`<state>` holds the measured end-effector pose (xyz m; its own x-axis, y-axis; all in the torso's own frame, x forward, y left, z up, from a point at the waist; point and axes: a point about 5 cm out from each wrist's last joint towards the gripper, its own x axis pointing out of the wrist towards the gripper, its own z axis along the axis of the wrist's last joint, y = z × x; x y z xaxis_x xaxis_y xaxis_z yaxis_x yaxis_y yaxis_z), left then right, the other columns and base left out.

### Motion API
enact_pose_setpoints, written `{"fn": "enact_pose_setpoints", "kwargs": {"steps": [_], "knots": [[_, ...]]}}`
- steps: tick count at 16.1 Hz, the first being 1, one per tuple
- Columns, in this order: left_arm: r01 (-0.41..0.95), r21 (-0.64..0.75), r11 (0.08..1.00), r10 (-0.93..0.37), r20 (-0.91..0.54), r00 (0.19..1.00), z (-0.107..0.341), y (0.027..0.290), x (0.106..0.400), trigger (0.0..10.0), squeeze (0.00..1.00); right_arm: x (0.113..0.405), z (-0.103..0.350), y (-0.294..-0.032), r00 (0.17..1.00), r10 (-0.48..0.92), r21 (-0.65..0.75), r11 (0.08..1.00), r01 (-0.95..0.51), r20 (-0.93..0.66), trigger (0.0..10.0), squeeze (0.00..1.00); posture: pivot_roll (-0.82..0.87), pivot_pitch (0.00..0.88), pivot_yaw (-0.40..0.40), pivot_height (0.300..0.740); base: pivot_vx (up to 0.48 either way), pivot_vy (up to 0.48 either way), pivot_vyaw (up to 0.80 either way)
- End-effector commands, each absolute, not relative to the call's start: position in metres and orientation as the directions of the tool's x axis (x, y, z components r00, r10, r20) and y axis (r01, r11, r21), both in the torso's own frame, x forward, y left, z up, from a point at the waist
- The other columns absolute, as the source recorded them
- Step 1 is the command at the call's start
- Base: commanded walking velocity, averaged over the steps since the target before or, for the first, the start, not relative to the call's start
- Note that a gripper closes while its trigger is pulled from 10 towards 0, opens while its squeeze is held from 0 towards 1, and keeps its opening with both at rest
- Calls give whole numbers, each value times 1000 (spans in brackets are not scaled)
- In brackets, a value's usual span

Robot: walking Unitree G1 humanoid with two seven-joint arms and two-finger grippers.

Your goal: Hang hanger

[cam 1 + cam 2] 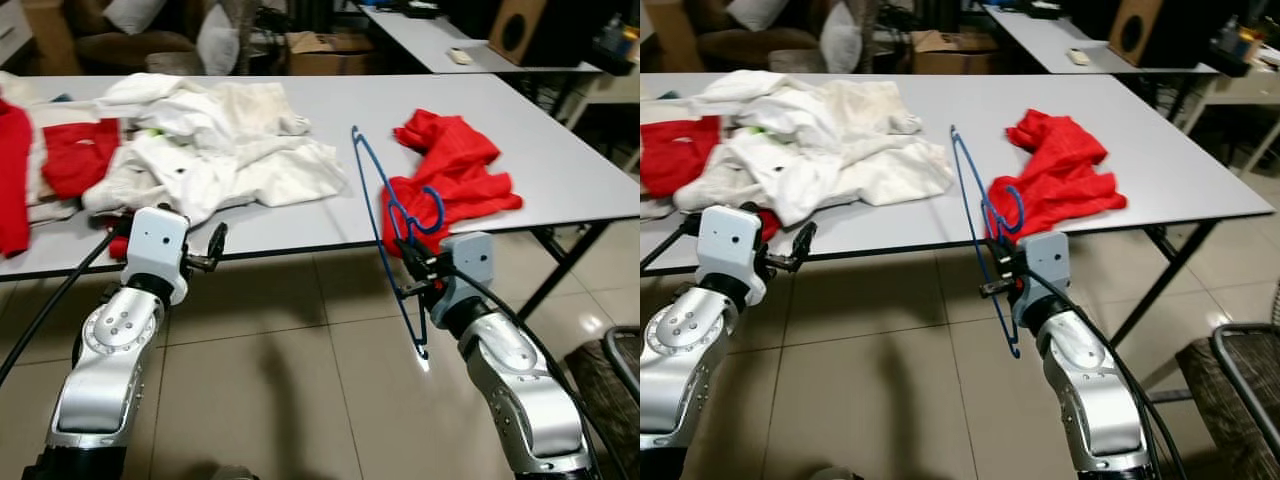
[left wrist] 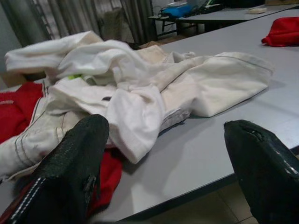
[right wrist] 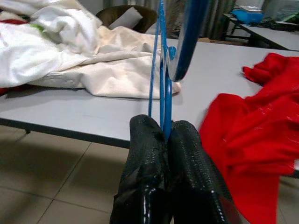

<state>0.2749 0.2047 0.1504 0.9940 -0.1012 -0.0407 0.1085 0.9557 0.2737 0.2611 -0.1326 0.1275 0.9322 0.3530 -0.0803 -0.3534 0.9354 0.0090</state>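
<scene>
Pinching the blue wire hanger point(image 1: 385, 215) in my right gripper point(image 1: 412, 268), jaws pressed tight on it. My left gripper point(image 1: 212, 250) hangs spread. I judge the hook could snag the red garment point(image 1: 455, 170) on the tabletop point(image 1: 560, 160).

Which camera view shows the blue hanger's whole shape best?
The left eye view: the whole hanger, hook included, shows against table and floor. The right eye view shows much the same. The right wrist view shows its wires pinched in the right end effector.
</scene>
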Motion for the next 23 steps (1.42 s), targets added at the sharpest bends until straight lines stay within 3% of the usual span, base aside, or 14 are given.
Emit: {"fn": "enact_pose_setpoints", "kwargs": {"steps": [1,4,16,19,23], "knots": [[123,243,962,-121,-22,992,151,201,277,10000,0,262,136,-135,934,354,-34,934,-355,-44,10000,0,-12,0,-58,740,0,0,0],[133,238,962,-131,-24,991,151,199,277,10000,0,263,137,-132,928,369,-42,928,-371,-46,10000,0,-11,0,-60,740,0,0,0],[142,233,962,-140,-23,990,150,198,280,10000,0,262,134,-134,923,378,-91,919,-383,-69,10000,0,-17,0,-54,740,301,0,0],[147,238,960,-146,-25,989,149,198,280,10000,0,260,131,-130,915,395,-114,909,-402,-77,10000,0,-16,0,-55,740,306,0,800],[155,239,959,-153,-27,988,147,197,279,10000,0,259,131,-132,917,393,-75,915,-398,-67,10000,0,-17,0,-58,740,298,0,0]]}}
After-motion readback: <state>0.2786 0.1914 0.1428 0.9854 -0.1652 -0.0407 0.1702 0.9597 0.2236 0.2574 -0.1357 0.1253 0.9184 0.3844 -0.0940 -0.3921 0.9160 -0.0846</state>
